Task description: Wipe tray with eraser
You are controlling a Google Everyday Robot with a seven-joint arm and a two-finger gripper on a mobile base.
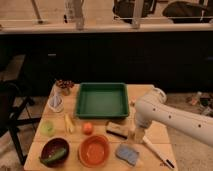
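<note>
Nearest the camera lay a blue sponge [127, 153] and a long white brush [158, 153], neither of them wanted. Just beyond, the eraser [118, 129] rested flat on the surface [101, 123], between the sponge and the near rim of the green tray [102, 116]. The tool [135, 134] hung just beside the eraser's right end, pointing down, its jaws spread and empty. The step in hand looked to be the pickup. It called for shifting left to centre over the block, squaring the jaws across its narrow sides, and descending without nudging it toward the orange bowl [94, 150]. The arm [170, 117] reached in from the right, bent by the tray's right corner and dropping steeply to the tool.
</note>
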